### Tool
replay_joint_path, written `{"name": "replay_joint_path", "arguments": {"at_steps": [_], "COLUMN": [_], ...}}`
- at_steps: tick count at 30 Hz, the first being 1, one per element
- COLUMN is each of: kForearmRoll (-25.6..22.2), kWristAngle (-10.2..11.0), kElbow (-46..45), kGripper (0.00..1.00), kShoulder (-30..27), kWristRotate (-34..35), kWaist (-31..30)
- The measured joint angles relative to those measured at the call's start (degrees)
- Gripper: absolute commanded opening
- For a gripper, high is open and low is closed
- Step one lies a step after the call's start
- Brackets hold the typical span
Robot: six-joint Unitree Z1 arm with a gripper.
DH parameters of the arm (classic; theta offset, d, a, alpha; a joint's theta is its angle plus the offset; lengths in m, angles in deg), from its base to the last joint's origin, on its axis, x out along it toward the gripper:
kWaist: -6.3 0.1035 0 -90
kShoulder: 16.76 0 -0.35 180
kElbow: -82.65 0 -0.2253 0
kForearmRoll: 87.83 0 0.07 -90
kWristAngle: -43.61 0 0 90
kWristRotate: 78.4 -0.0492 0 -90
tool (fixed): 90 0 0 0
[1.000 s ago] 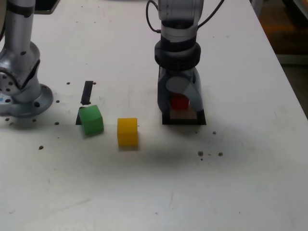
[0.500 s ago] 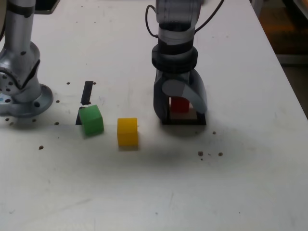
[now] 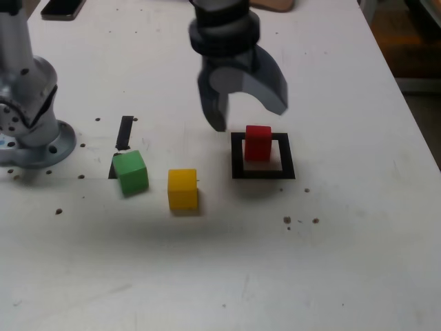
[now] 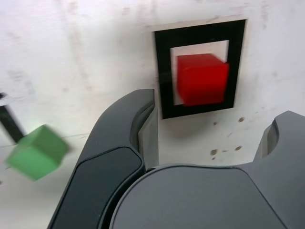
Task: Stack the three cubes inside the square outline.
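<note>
Can see the claw (image 3: 250, 118) w/ fingers spread well apart, holding nothing, up above the surface (image 3: 344, 255) and apart from every cube. In the ext. view, shows blurred, a bit to the L and back of the black sq. outline (image 3: 263, 174), tilted, w/ one fingertip lower than the other.

Can see the red cube (image 3: 258, 143) standing alone inside that outline, toward its back side, on the half of the surface nearer the R edge (ext. view's R, that is). Can't tell if its base touches the tape.

Find the yellow cube (image 3: 182, 189) to the L of the outline and a bit nearer the camera, then the green cube (image 3: 131, 172) further L, farthest of the three from the surface's R edge, turned slightly and apart from the yellow one. Note both resting directly on the surface, nothing stacked. Can also see a short black strip (image 3: 125, 132) behind green, plus another strip (image 3: 112, 168) partly hidden by it.
</note>
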Motion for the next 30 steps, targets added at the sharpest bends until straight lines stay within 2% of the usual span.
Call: {"name": "replay_joint_path", "arguments": {"at_steps": [7,11,18,30], "kForearmRoll": [-2.0,-1.9,0.4,6.0], "kWristAngle": [-0.9,-1.7,-4.6,-7.8], "kElbow": [-6.0,-9.4,-12.5,-15.1], "kGripper": [0.83,0.83,0.83,0.83], "kShoulder": [-6.5,-8.1,-7.6,-3.5], "kWristRotate": [0.9,1.6,1.9,2.2], "kWaist": [-2.6,-4.0,-6.4,-9.1]}}
